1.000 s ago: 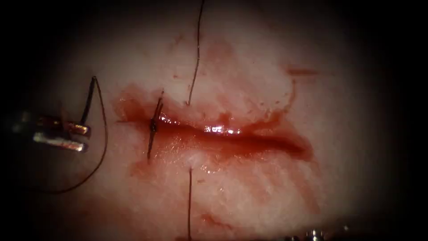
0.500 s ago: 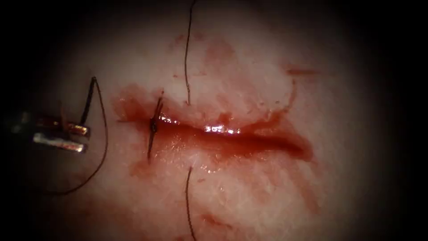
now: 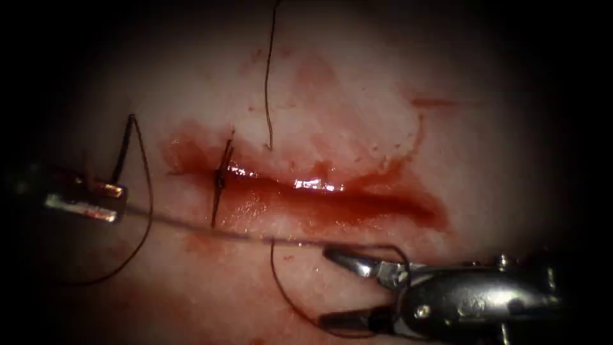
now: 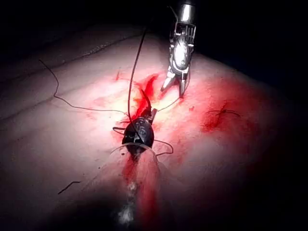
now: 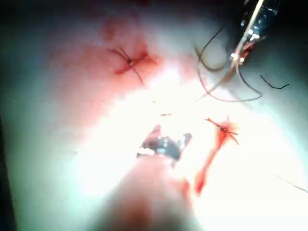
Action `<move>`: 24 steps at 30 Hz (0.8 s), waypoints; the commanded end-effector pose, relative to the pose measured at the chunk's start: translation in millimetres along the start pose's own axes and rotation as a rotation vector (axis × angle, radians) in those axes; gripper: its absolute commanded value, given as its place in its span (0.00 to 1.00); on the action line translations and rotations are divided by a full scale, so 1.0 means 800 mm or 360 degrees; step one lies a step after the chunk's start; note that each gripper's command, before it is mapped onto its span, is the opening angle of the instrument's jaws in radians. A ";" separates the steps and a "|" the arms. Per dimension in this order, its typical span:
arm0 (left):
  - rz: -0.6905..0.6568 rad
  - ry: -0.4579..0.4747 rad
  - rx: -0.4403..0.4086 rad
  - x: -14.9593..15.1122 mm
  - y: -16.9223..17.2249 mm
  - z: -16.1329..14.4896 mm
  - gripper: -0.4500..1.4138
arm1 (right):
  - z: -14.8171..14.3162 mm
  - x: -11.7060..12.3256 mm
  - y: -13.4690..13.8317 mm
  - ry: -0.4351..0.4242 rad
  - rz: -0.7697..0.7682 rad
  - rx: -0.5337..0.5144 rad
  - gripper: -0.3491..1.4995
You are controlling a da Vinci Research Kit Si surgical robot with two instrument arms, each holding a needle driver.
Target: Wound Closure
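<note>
At far left of the endoscope frame, the curved needle (image 3: pixel 122 150) is held near its lower end by the closed left gripper (image 3: pixel 105 198), clear of the tissue (image 3: pixel 357 96). At lower right, the right gripper (image 3: pixel 338 287) is seen open, holding nothing, beside thread (image 3: pixel 268 83) below the cut (image 3: pixel 332 198).

Right tool (image 3: pixel 338 287): shiny grey metal, screws, slim jaws.
</note>
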 end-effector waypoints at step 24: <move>-0.0011 0.0001 -0.0023 -0.0011 0.0002 0.0025 0.00 | 0.0074 -0.0004 -0.0019 -0.0063 -0.0083 0.0075 0.00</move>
